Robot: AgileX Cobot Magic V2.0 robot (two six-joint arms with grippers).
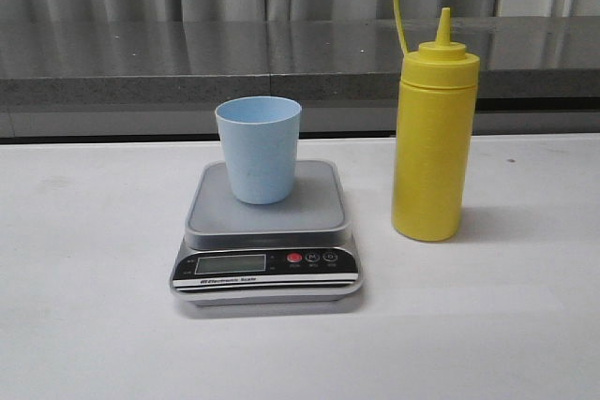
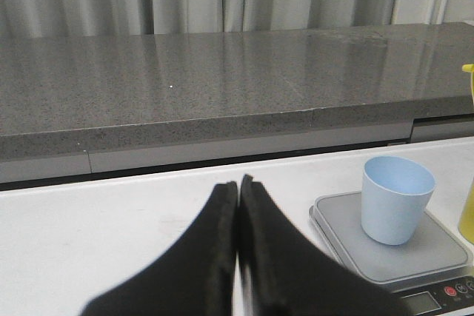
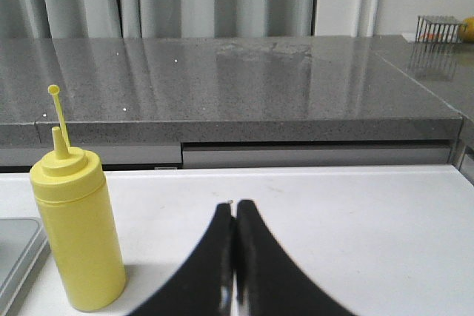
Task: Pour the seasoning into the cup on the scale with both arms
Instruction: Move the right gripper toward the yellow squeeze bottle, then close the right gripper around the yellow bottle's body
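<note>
1. Left gripper [image 2: 238,185]: fingers pressed together, holding nothing. The light-blue cup [image 1: 259,148] stands upright on the scale [image 1: 266,231], off to its right, well apart.
2. Right gripper [image 3: 235,209]: also pinched closed, empty. The yellow squeeze bottle [image 1: 433,133] stands upright off to its left, cap strap sticking up, just right of the scale.

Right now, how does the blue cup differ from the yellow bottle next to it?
The cup is short and pale blue; the bottle is about twice as tall and bright yellow. The cup is open at the top and tapers downward, while the bottle is straight-sided with a cone nozzle and a thin cap strap sticking up. The cup stands on the scale; the bottle stands on the table beside it. Both are upright and untouched.
</note>
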